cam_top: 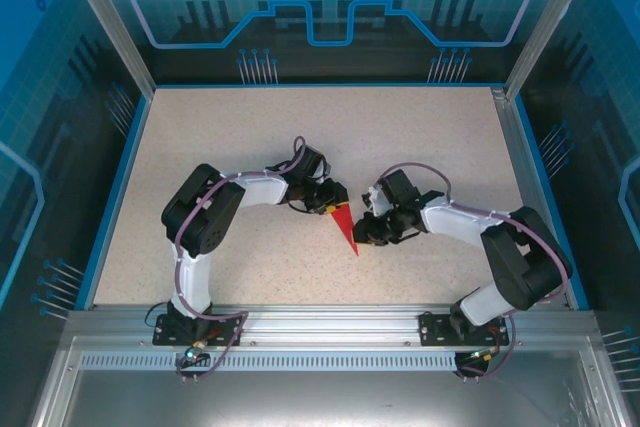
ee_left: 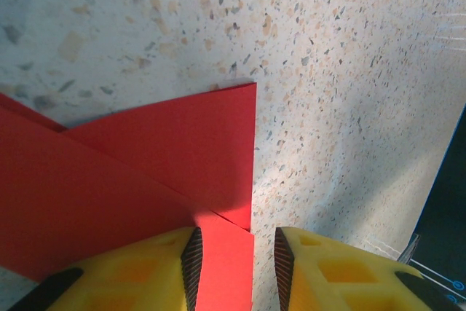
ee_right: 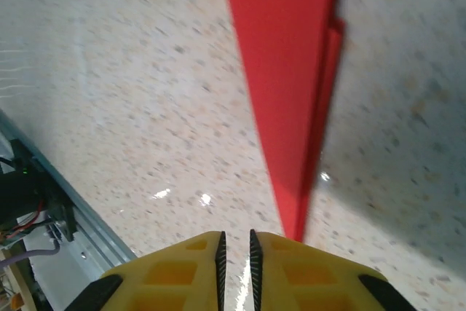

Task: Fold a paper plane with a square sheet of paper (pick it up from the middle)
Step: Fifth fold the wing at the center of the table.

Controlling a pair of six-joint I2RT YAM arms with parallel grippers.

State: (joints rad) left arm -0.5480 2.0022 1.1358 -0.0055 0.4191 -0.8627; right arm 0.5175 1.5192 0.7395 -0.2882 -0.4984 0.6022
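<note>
Left gripper (ee_left: 234,253): jaws partly open and clamping nothing. 1 finger sits over the wide end of the paper, whose straight edge lies in the gap.
Paper plane (cam_top: 345,227): lies on the bench (cam_top: 250,127) between the 2 grippers.
Long axis: runs from the wide tail at the left gripper, slanting toward the near edge, to the tip by the right gripper.
Look: bright red, a narrow dart of overlapping layers with sharp creases.
Right gripper (ee_right: 236,242): jaws all but closed with a thin slit, holding nothing. The tip lies just beside its fingers, off the slit's line.
Nearer arm: about even, judging by this; the left has the better overlap.
</note>
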